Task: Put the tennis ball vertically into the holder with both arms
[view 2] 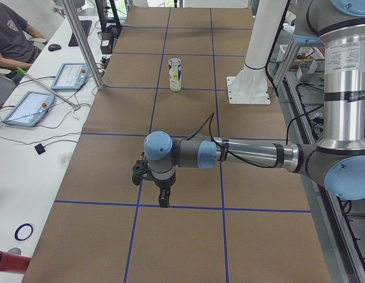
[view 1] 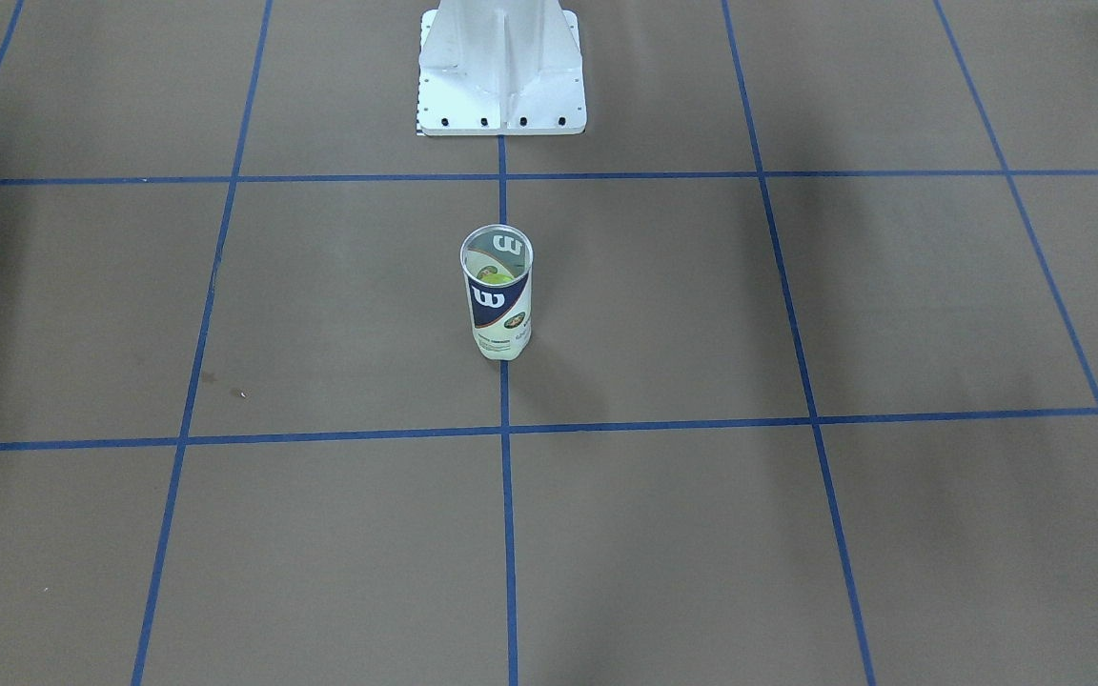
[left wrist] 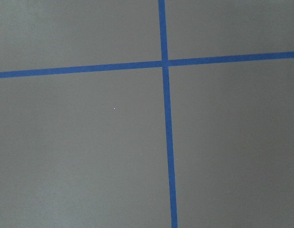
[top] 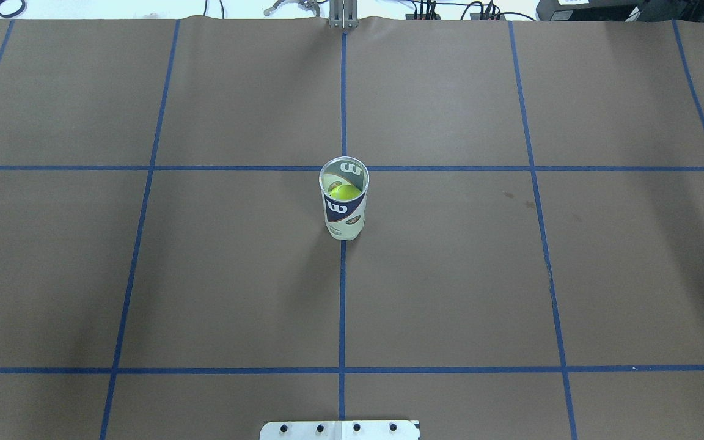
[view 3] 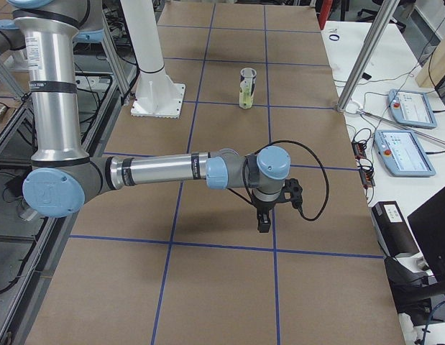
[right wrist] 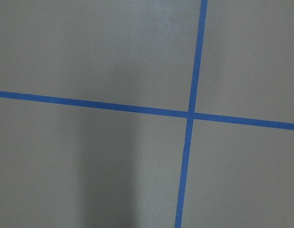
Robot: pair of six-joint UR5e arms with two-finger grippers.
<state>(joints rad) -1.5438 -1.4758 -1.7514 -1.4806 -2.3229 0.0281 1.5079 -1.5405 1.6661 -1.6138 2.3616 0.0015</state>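
you have the clear plastic cylindrical holder with the navy-and-white label (top: pixel 344 205) standing upright on the brown paper worktop with its blue tape grid (top: pixel 236 275), long axis vertical and open mouth facing straight up. its base sits on the centre tape line, in the middle row of the grid, out in front of the white metal pedestal base (view 1: pixel 501 76) and apart from it. the white "w" on the navy band reads upright from both the overhead and the front-facing view. inside the holder you can see one yellow-green tennis ball (top: pixel 344 192) through the open mouth, below the rim; how deep it sits is hard to judge. nothing touches the holder. both arms are well away from it, one toward each end of the worktop. the grey-and-silver left arm (view 2: pixel 253 154) reaches out level over the worktop, and its black left tool (view 2: pixel 163 200) points down just above a tape line. the right arm (view 3: pixel 164 171) is stretched out the same way, with its black right tool (view 3: pixel 263 224) pointing down close to a tape line. each tool shows only in a side view, so you cannot tell whether either one is wide or narrow. both wrist views show only brown paper and a crossing of blue tape.
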